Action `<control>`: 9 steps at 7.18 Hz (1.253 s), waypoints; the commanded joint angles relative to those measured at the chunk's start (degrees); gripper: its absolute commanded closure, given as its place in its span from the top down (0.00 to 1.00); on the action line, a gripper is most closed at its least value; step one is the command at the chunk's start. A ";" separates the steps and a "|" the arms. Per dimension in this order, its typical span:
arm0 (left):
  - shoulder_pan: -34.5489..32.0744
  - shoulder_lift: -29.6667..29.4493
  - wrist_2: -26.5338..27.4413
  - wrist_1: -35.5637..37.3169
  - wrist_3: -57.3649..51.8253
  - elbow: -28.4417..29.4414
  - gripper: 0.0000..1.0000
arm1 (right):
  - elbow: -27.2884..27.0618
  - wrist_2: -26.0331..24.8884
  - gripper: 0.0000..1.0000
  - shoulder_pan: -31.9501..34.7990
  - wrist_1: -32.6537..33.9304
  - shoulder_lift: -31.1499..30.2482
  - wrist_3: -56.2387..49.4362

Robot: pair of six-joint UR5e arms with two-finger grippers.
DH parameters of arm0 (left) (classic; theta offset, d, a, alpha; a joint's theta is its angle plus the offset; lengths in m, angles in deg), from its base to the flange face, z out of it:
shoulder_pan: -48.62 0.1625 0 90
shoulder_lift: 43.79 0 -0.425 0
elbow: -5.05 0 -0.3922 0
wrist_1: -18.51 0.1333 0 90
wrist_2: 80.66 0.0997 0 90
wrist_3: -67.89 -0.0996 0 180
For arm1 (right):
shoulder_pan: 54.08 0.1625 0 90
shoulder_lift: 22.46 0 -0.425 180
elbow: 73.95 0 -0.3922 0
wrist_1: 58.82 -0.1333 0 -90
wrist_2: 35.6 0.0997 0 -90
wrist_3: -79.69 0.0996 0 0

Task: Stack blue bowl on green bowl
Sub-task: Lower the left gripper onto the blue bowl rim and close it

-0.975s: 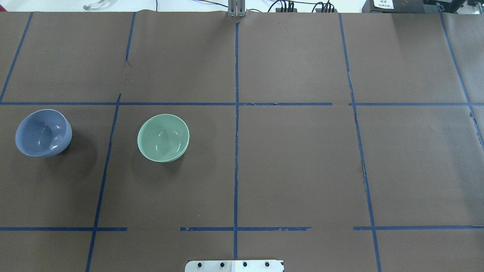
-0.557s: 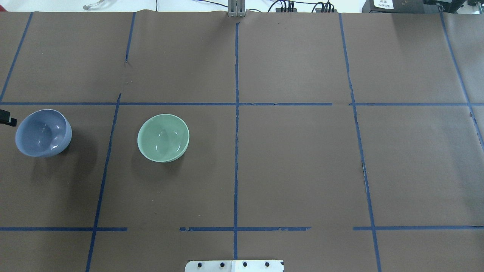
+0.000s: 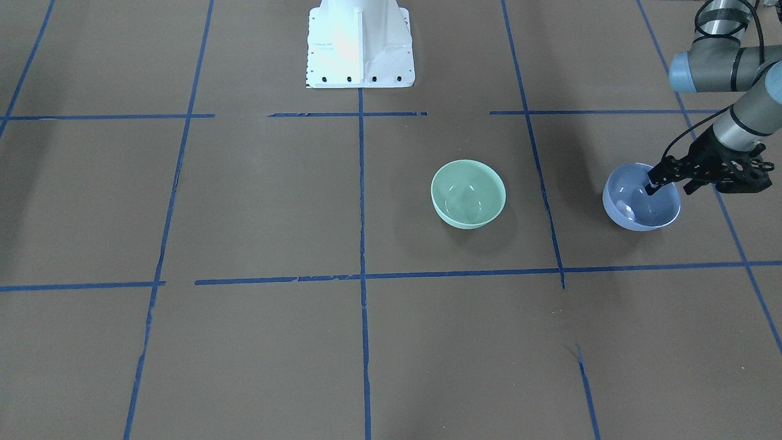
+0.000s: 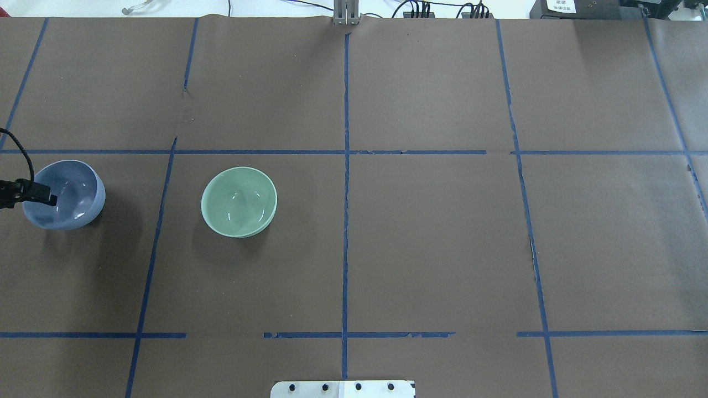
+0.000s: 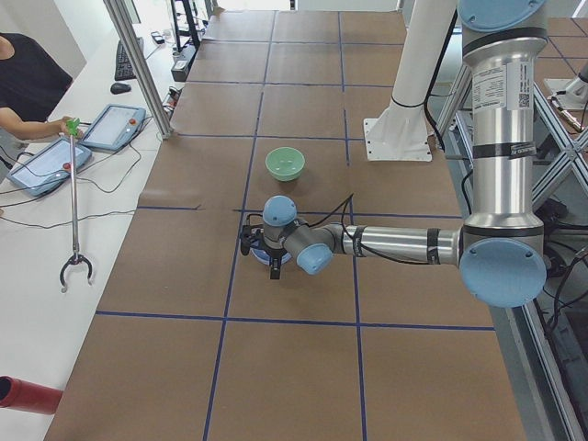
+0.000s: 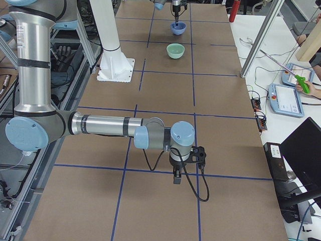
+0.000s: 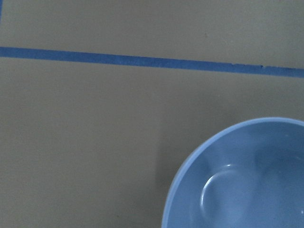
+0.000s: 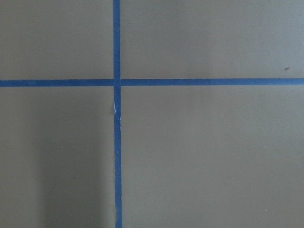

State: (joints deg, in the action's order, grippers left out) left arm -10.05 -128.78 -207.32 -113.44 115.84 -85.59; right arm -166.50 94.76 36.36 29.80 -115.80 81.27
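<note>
The blue bowl (image 4: 69, 194) stands upright at the table's left, and also shows in the front view (image 3: 638, 205) and at the lower right of the left wrist view (image 7: 247, 180). The green bowl (image 4: 239, 202) stands upright a bowl's width to its right (image 3: 468, 194), apart from it. My left gripper (image 3: 671, 187) is open and empty. It straddles the blue bowl's outer rim, one finger (image 4: 43, 197) inside the bowl and one outside. My right gripper (image 6: 183, 168) shows only in the exterior right view, low over bare table far from both bowls; I cannot tell whether it is open or shut.
Brown paper with a grid of blue tape lines (image 4: 345, 166) covers the table. The white robot base (image 3: 360, 43) stands at the middle of the near edge. An operator with tablets (image 5: 41, 165) sits along the far side.
My left gripper has come in from the left edge and now reaches over the blue bowl's left rim. Neither bowl has moved.
</note>
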 commanded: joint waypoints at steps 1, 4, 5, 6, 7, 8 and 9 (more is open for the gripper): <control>0.50 0.08 0.10 -1.03 -0.39 0.11 0.41 | 0.00 -0.02 1.00 0.00 -0.02 0.00 0.00; -0.11 1.22 -0.16 -0.77 -3.45 -0.93 0.00 | 0.00 -0.02 1.00 0.00 -0.02 0.00 0.00; -0.73 2.27 -0.60 0.02 -3.64 -4.07 0.00 | 0.00 -0.02 1.00 0.00 -0.02 0.00 0.00; -1.69 3.41 -3.47 4.11 -3.73 -8.54 0.00 | 0.00 -0.02 1.00 0.00 -0.02 0.00 0.00; -3.70 3.51 -5.42 10.33 -6.08 -13.46 0.00 | 0.00 -0.02 1.00 0.00 -0.02 0.00 0.00; -7.55 2.90 -5.52 21.18 -12.11 -19.25 0.00 | 0.00 -0.02 1.00 0.00 -0.02 0.00 0.00; -12.38 1.68 -5.44 34.43 -17.83 -25.66 0.00 | 0.00 -0.02 1.00 0.00 -0.02 0.00 0.00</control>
State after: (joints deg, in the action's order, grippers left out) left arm -17.33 -126.06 -212.44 -93.23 104.48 -103.83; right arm -166.50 94.74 36.36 29.78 -115.80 81.27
